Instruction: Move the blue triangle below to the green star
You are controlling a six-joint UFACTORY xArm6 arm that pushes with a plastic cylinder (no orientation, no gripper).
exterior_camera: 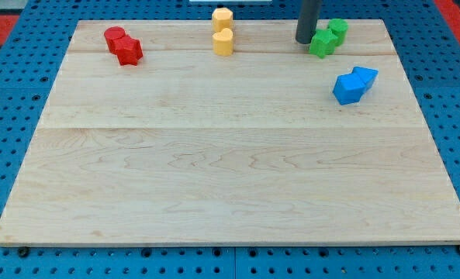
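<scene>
Blue blocks (354,84) below green star (321,43); my tip (304,41) touching star's left; no fingers.

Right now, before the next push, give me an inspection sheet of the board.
Surface: pale wooden board on a blue pegboard base.
Job's things: two blue blocks touching at the view's right, shapes unclear; two green blocks touching above them.
Clutter: two red blocks at top left; two yellow blocks at top centre.
Grippers: none; my tip sits just left of the green blocks.
Cables: nothing seen.
Surroundings: red strips at the top corners.
</scene>
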